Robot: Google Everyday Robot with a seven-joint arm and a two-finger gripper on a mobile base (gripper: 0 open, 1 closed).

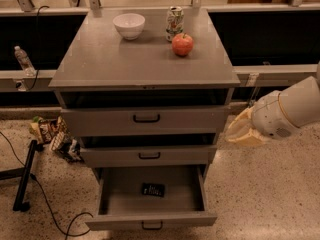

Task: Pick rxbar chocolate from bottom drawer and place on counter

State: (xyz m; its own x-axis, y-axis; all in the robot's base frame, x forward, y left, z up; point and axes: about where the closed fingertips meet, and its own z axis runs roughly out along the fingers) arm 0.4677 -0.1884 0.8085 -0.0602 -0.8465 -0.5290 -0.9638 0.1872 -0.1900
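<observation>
The rxbar chocolate (153, 189), a small flat black bar with pale lettering, lies inside the open bottom drawer (150, 219), at about its middle. The counter (120, 59) is the grey cabinet top above the drawers. My gripper (242, 132) hangs at the right side of the cabinet, level with the top drawer, at the end of a white arm. It is well right of and above the bar and touches nothing.
On the counter stand a white bowl (129, 25), a can (174, 22) and a red apple (182, 44). Snack bags (52, 134) lie on the floor left of the cabinet, by a black stand leg (24, 176) and cable. A water bottle (23, 60) stands at the far left.
</observation>
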